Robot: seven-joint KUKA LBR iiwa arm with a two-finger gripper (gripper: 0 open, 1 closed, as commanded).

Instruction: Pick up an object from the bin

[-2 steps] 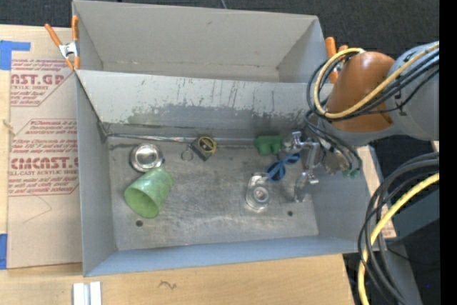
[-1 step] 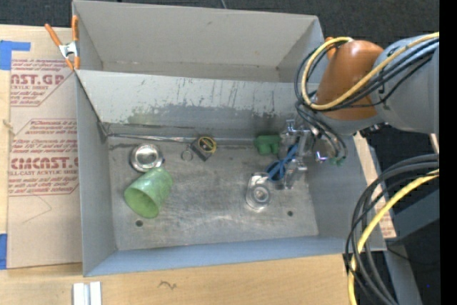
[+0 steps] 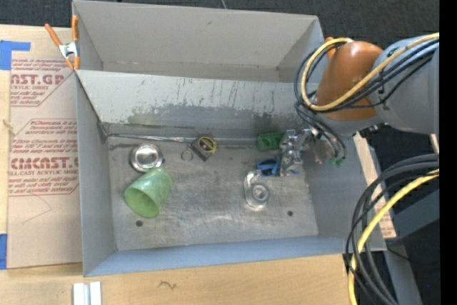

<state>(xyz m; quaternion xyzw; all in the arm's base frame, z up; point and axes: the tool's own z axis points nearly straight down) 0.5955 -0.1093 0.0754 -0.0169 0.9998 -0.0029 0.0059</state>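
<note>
At three o'clock of the grey metal bin (image 3: 207, 186), gripper (image 3: 291, 151), its opening impossible to tell, low beside small green block (image 3: 268, 141) and small blue plastic piece (image 3: 268, 168); hazard: such crowding may cause a glancing, slipping or double grasp.

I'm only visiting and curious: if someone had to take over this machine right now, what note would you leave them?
Claw: low in the right part of the bin, beside a small blue thing and a small green block. I cannot make out a grip on anything.
Other things: a clear round piece lies in front of the blue one. A green cup lies on its side at the left, with a shiny metal cap beside it. A small brass-coloured piece lies mid-bin.
Done: the arm is down in the bin.
Left: grip one thing and lift it out.
</note>
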